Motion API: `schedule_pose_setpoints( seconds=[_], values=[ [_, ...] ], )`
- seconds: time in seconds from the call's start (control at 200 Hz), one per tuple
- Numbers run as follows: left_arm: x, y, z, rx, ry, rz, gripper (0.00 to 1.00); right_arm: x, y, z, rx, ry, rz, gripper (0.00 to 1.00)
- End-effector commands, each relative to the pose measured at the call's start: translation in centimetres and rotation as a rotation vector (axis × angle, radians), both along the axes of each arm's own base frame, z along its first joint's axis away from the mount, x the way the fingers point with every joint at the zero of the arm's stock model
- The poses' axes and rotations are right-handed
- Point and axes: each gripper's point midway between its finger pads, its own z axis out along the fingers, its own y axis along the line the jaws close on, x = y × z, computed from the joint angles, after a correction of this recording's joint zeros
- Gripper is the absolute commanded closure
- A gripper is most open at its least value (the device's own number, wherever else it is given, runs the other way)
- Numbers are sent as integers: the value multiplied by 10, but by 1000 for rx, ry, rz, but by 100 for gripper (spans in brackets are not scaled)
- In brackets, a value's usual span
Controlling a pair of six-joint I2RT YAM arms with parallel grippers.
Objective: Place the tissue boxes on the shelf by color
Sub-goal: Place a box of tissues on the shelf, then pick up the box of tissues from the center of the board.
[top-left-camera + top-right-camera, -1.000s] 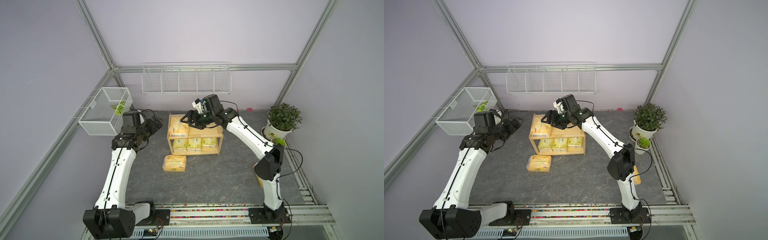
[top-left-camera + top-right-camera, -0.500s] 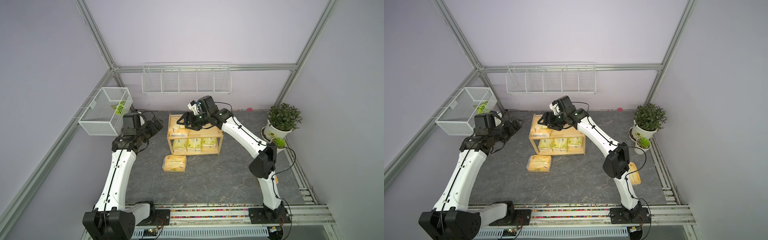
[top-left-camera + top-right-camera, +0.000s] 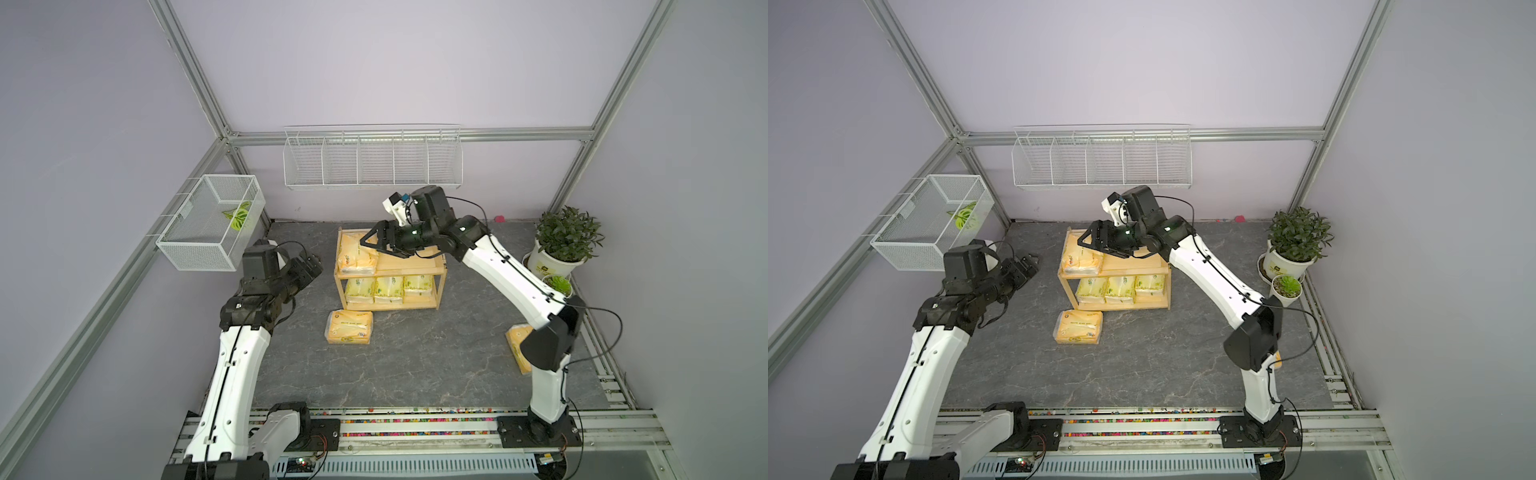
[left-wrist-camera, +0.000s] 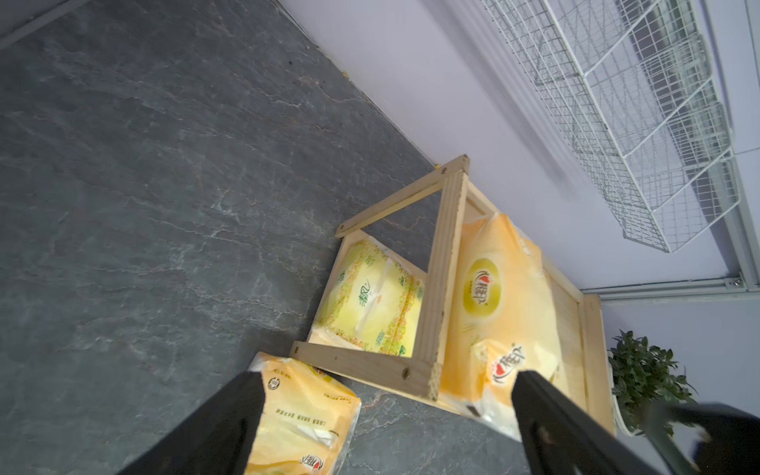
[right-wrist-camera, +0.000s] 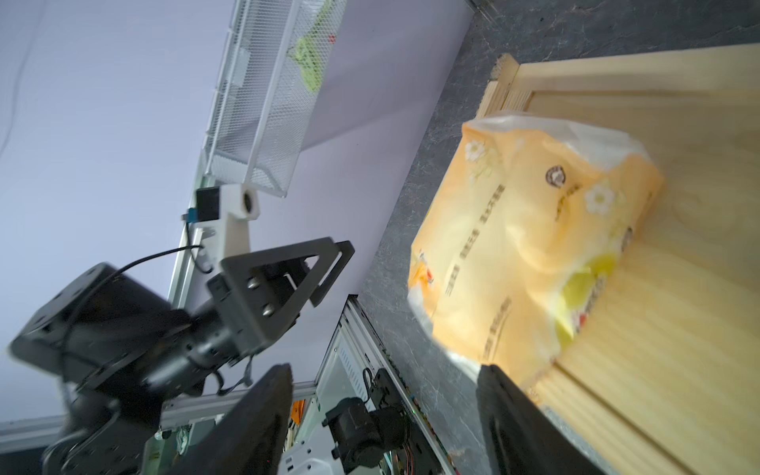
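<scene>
Right gripper (image 3: 368, 245) released, spread just above an orange tissue box (image 3: 356, 258) lying at the left end of the shelf's (image 3: 411, 272) top board. Left gripper (image 3: 313, 264) spread too, empty. Risk: snagging the soft wrap when pulling away, dragging it over the front rim.

right fingers (image 3: 380, 233) farther from top-tier orange pack (image 3: 356, 258), left fingers (image 3: 308, 268) dipped — slightly

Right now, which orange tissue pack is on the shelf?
The orange pack on the top board; both others lie on the table, one before the shelf, one by the right arm.
</scene>
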Motion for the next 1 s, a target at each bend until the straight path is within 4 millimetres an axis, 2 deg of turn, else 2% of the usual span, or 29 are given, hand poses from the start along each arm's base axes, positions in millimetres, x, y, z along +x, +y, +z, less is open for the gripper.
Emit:
schedule_pose_setpoints(
  seconds=[0.0, 0.09, 0.29, 0.455, 0.64, 0.79, 0.995],
  values=[
    [-19, 13, -19, 9, 44, 73, 0, -30, -15, 17, 28, -76, 23, 24],
    [-33, 13, -40, -17, 81, 93, 0, -55, -27, 0, -3, -84, 18, 24],
    [-55, 7, -95, -98, 179, 113, 0, -100, -50, -64, -46, -82, -37, 24],
    [-64, 5, -129, -120, 236, 123, 0, -118, -80, -121, -62, 2, -122, 24],
    [-58, 2, -158, -139, 258, 116, 0, -134, -101, -170, -99, 62, -169, 24],
    [-51, -3, -175, -157, 264, 95, 0, -139, -112, -190, -97, 76, -213, 24],
    [-40, -9, -194, -188, 216, 67, 0, -145, -123, -200, -112, 81, -232, 24]
  ],
)
